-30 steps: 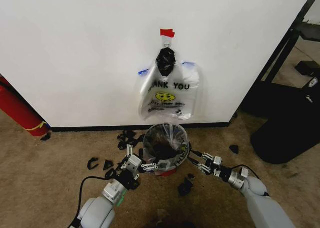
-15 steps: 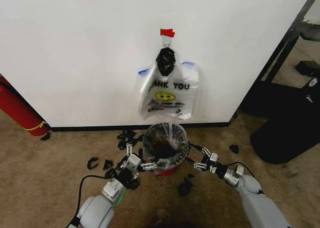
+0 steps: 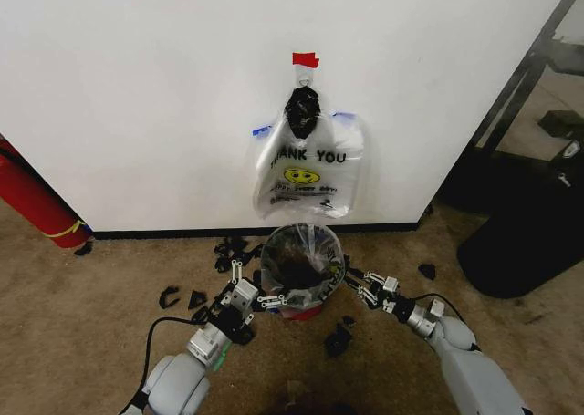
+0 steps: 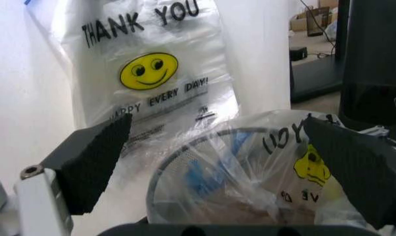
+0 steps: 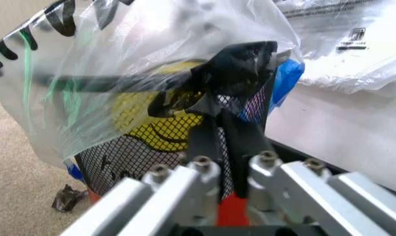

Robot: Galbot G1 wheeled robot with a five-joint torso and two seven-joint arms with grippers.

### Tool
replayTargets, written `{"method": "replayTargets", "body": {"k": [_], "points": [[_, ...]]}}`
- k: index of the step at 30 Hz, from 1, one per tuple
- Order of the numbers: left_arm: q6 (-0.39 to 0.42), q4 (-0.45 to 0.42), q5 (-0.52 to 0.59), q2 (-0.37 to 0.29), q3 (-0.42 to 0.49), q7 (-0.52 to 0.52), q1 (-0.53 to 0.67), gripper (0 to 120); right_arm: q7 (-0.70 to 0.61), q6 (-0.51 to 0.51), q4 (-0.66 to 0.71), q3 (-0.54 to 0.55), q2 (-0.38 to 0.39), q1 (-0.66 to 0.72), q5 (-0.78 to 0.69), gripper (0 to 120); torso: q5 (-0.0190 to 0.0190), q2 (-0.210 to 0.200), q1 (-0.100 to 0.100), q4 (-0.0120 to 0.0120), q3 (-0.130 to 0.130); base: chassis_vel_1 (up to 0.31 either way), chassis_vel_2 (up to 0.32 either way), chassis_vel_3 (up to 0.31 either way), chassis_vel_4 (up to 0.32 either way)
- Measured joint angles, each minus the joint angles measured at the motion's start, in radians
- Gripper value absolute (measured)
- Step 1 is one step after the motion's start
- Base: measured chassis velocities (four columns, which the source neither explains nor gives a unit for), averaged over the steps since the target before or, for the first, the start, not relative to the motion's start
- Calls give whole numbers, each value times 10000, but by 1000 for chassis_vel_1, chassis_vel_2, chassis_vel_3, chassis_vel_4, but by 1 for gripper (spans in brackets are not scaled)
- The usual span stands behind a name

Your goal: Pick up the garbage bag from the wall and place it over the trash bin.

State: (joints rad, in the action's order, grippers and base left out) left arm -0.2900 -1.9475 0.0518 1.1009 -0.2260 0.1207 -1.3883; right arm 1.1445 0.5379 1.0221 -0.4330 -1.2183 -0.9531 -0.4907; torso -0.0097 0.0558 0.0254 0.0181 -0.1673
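A see-through garbage bag (image 3: 306, 243) with a yellow smiley is draped over the small round trash bin (image 3: 307, 312), black mesh with a red base, on the carpet below the white wall (image 3: 137, 96). My right gripper (image 3: 354, 285) is at the bin's right rim. In the right wrist view this gripper (image 5: 240, 64) is shut on the bag's film (image 5: 119, 83) against the mesh (image 5: 119, 152). At the near-left rim my left gripper (image 3: 272, 299) stands open. Its pads (image 4: 93, 162) stand to either side of the bagged bin (image 4: 250, 172), not touching it.
A bunch of like bags (image 3: 308, 173) hangs on the wall under a black knot (image 3: 302, 112) and red tape (image 3: 306, 59). Black scraps (image 3: 230, 251) litter the carpet. A red cylinder (image 3: 32, 201) leans at the left. A bulky black object (image 3: 529, 242) stands at the right.
My right gripper has moved in toward the bin's right rim and a little farther from me. The left gripper, bin and hanging bags have stayed put.
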Motion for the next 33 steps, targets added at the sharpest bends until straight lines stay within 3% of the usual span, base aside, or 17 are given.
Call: {"method": "replayTargets", "body": {"k": [14,33], "points": [[-5,16,-33,41,31,3,-36,100,64,82,-98,-79,93,-144,30,0,0,0,0,0,0,0,0,0,0],[-74,-23,-128,138,5,19,-206,100,-435,590,-914,106,-68,-288,1477,0,-1,0,0,0,0,0,0,0,0]]}}
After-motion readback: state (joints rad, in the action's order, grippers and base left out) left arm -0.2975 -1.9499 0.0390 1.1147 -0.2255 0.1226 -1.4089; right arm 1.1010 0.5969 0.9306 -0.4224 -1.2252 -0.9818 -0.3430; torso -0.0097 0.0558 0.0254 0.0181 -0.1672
